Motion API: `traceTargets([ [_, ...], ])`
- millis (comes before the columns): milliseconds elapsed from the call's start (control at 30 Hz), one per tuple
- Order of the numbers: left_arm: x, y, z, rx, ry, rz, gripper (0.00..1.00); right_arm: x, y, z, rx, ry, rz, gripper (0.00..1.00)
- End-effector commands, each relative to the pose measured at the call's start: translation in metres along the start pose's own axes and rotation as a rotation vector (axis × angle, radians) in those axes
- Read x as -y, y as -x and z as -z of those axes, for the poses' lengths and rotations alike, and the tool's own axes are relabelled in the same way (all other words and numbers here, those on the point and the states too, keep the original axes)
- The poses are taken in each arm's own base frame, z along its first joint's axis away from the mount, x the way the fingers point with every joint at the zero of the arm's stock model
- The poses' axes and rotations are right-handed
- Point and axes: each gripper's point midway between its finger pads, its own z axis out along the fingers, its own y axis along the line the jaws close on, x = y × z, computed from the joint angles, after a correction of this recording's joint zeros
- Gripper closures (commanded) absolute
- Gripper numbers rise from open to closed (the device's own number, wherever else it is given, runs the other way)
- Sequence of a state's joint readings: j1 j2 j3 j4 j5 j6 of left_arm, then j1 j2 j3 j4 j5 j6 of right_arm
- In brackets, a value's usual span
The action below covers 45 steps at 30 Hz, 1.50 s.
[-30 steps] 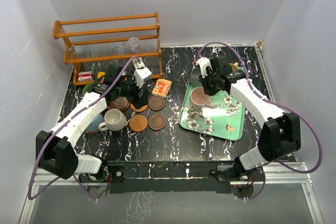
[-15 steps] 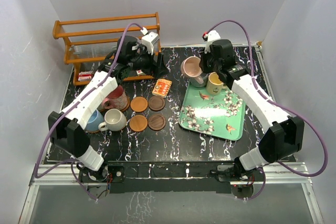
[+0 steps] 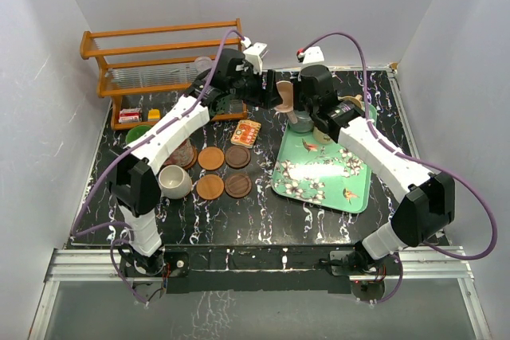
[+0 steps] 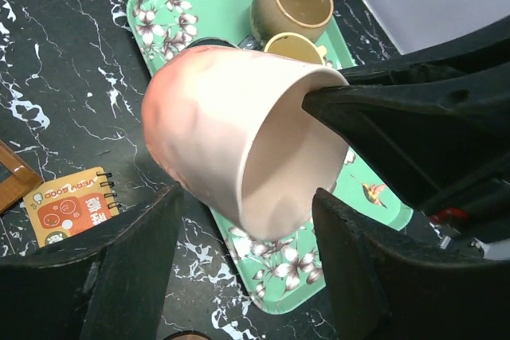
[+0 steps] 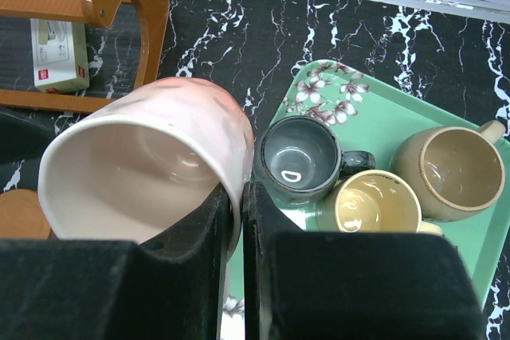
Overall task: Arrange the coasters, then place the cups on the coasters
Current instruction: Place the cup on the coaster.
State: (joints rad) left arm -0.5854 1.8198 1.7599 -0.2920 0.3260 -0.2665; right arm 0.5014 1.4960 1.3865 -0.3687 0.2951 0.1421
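A pink cup (image 3: 284,95) hangs tilted above the table's back middle, and my right gripper (image 5: 239,220) is shut on its rim (image 5: 143,165). My left gripper (image 4: 243,268) is open, one finger on each side of the pink cup (image 4: 239,133), close to its walls. Grey (image 5: 299,157), yellow (image 5: 374,205) and tan (image 5: 446,169) cups stand on the green floral tray (image 5: 374,109). Bare coasters (image 3: 210,158) (image 3: 237,156) (image 3: 210,187) lie mid-table. An off-white cup (image 3: 174,182) and a maroon cup (image 3: 182,151) stand to their left.
A wooden rack (image 3: 163,57) stands at the back left, with a green cup (image 3: 137,133) in front of it. An orange patterned card (image 3: 249,133) lies between the rack and the tray (image 3: 319,173). White walls close in the table on three sides.
My right gripper lifted the pink cup off the tray and carried it back and left. My left arm swung from the coasters to the back middle, and its jaws narrowed around the cup.
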Motion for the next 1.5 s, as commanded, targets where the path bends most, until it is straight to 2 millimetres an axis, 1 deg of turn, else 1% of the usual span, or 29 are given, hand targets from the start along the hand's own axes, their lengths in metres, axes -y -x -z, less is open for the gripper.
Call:
traceTargets([
  [0,0.001,0.019,0.000,0.053,0.045,-0.016,0.40,-0.004,0.079,0.017,0.255,-0.018,-0.136,1.00],
  [133,-0.004,0.018,-0.007,0.053,0.063,-0.050,0.54,-0.007,0.076,0.018,0.257,-0.010,-0.158,1.00],
  [200,-0.006,0.015,-0.010,0.048,0.069,-0.064,0.59,-0.010,0.074,0.017,0.250,0.008,-0.166,1.00],
  [267,-0.007,0.013,-0.014,0.041,0.073,-0.083,0.66,-0.017,0.071,0.017,0.238,0.045,-0.176,1.00],
  [333,-0.011,0.013,-0.016,0.041,0.087,-0.102,0.71,-0.030,0.069,0.019,0.226,0.121,-0.178,1.00],
  [533,-0.021,0.017,-0.017,0.056,0.132,-0.172,0.83,-0.055,0.060,0.024,0.192,0.259,-0.185,1.00],
  [633,-0.022,0.019,-0.019,0.059,0.137,-0.192,0.90,-0.073,0.054,0.028,0.166,0.365,-0.195,1.00],
  [767,-0.025,0.020,-0.020,0.052,0.146,-0.218,1.00,-0.096,0.048,0.036,0.136,0.502,-0.208,0.95],
  [967,-0.030,0.027,-0.015,0.058,0.178,-0.284,1.00,-0.117,0.039,0.047,0.110,0.635,-0.231,0.85],
  [1167,-0.030,0.034,-0.007,0.073,0.196,-0.322,1.00,-0.136,0.026,0.057,0.068,0.766,-0.256,0.71],
  [1267,-0.030,0.037,-0.002,0.078,0.200,-0.349,1.00,-0.135,0.025,0.057,0.070,0.767,-0.255,0.67],
  [1367,-0.028,0.036,0.003,0.081,0.194,-0.372,1.00,-0.128,0.026,0.056,0.077,0.752,-0.255,0.63],
  [1467,-0.025,0.034,0.009,0.086,0.183,-0.393,1.00,-0.118,0.027,0.056,0.091,0.733,-0.251,0.56],
])
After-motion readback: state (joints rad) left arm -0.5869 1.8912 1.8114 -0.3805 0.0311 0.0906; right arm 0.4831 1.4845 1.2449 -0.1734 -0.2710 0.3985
